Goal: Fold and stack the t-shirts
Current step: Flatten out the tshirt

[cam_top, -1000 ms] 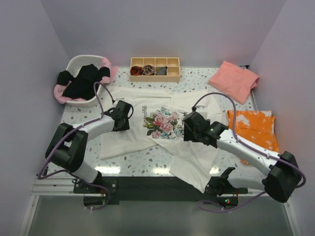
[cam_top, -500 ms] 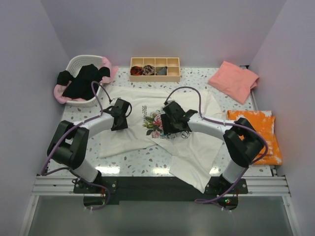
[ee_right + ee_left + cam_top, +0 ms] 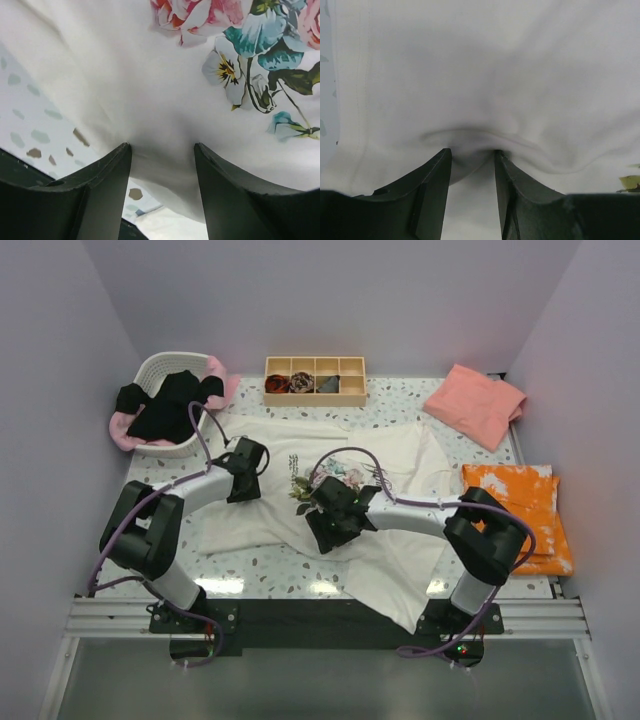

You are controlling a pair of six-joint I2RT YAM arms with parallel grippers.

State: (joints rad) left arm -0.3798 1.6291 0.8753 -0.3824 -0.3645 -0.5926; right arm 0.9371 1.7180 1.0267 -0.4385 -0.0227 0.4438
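The tee (image 3: 400,565) lies spread face-up on the middle of the table (image 3: 280,565), rumpled at its near right corner, which reaches the table's near edge. It is light, limp cloth. It will sag and slide rather than hold a crease, so it probably wants two holds well apart on one edge or seam, each pinching a single layer.

The left gripper (image 3: 471,155) is on the plain left part of the tee, near its side hem. Its fingers are half closed with a pucker of cloth raised between them, but it is not pinched yet. The right gripper (image 3: 162,147) is just below the rose print (image 3: 260,45). Its jaws are spread and the tips dent the cloth, with no fold gathered yet.

The left arm reaches forward with its wrist bent down. The right arm is folded and its forearm reaches leftward across the tee.
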